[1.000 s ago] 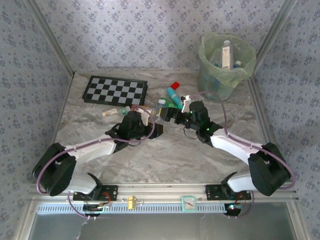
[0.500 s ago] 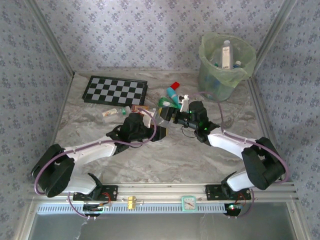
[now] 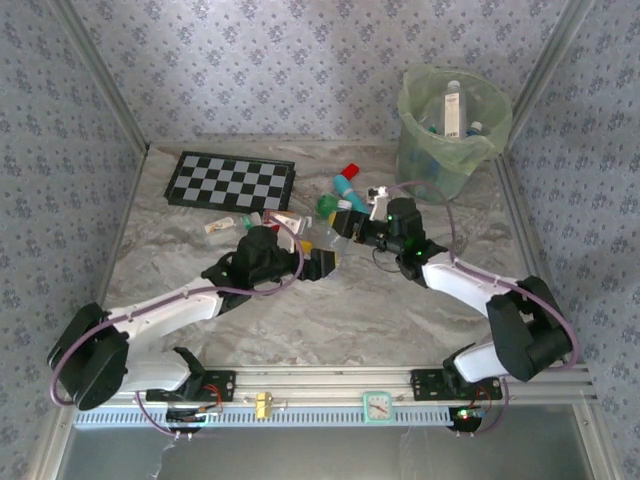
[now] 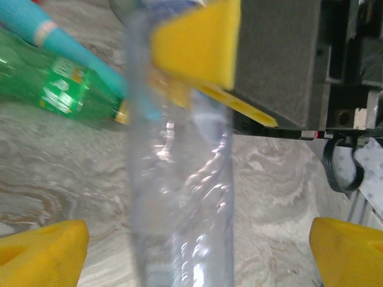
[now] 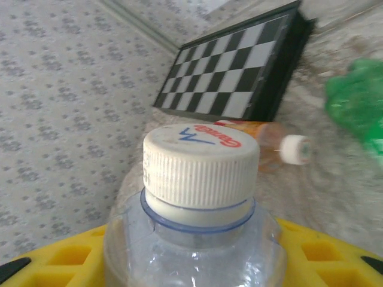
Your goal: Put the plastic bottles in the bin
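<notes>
Left hand [image 4: 194, 251] newly spread wide, right hand [image 5: 191, 260] newly tight around clear bottle [image 5: 201, 167], arms [image 3: 170, 300] angled inward.

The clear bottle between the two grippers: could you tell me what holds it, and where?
The right gripper holds the clear bottle by its upper end, just below the white cap; the left gripper stands open around its body.

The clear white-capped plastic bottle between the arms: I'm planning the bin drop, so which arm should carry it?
Right. The right gripper is shut on the clear white-capped plastic bottle, the left gripper stands open, and the round pale-green plastic bin sits far right.
</notes>
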You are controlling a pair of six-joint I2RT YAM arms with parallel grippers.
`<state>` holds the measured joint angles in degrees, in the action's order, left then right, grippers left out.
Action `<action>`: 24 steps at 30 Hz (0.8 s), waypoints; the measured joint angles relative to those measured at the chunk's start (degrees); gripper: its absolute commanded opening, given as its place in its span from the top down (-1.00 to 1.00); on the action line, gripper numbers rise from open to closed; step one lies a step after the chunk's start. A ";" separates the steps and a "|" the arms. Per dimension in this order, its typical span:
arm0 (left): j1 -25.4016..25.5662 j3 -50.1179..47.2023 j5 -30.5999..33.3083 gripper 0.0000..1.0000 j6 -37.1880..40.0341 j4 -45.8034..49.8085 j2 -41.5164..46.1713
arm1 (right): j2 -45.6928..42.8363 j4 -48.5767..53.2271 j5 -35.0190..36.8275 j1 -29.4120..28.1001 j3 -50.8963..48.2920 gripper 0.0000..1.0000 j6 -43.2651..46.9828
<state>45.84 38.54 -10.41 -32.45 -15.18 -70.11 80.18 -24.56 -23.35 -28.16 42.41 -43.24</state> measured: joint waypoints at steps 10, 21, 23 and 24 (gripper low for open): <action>-7.23 -0.55 14.03 -1.00 -2.69 8.46 2.49 | -10.95 25.29 5.18 15.10 21.40 -0.02 16.13; -7.98 -0.70 15.10 -1.00 -5.79 10.78 -3.04 | -0.33 25.42 11.04 24.68 46.51 0.02 25.14; -7.98 -0.94 14.23 -1.00 -6.32 10.73 -3.48 | 2.93 23.82 13.62 25.14 48.89 0.02 26.88; -7.98 -1.14 13.77 -1.00 -6.51 10.71 -3.52 | 4.66 23.10 14.71 25.33 50.03 0.02 27.71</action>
<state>37.87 37.41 3.36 -38.96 -4.47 -73.63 84.84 -1.45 -8.64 -2.83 92.44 -15.53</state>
